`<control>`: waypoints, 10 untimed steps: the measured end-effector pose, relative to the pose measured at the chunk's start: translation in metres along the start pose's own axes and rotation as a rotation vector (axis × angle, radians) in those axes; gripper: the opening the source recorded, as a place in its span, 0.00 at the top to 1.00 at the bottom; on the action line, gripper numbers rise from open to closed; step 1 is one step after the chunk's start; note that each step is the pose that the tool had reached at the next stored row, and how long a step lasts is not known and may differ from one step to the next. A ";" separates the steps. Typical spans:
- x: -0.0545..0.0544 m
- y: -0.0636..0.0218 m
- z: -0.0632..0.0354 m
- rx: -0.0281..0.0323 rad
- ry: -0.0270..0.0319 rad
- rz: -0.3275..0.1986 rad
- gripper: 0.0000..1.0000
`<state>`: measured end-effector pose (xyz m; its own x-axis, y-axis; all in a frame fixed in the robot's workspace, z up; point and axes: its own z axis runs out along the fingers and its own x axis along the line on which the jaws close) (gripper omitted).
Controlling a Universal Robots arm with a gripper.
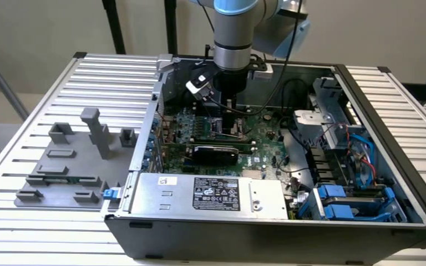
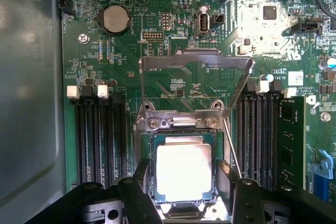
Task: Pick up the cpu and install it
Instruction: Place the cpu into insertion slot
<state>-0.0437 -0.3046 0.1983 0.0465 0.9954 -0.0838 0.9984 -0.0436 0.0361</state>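
Your gripper [image 2: 184, 167] stands spread wide, black fingers [image 2: 140, 176] flanking the cpu [image 2: 184, 178] — a flat, glossy silver square — lying in the socket [image 2: 181, 121] on the green motherboard [image 2: 157, 85]; whether they touch it isn't clear.

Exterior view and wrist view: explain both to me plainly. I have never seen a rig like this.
The exterior view comes from a camera off the machine. It shows a robot arm reaching down into an open computer case that lies on a slatted table; grey fixture blocks sit at that view's left. The wrist view comes from a camera on the arm, looking at the motherboard. The gripper is open, one finger either side of the cpu, which lies in its socket. It seems to hold nothing.
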 end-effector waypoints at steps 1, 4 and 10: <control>0.000 0.0000 0.0000 0.0000 0.0007 0.000 0.38; 0.000 0.0000 0.0000 0.0002 0.0045 0.000 0.38; 0.000 0.0001 -0.0035 0.0010 0.0217 0.001 0.38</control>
<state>-0.0437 -0.3046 0.2018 0.0465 0.9970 -0.0621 0.9984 -0.0444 0.0352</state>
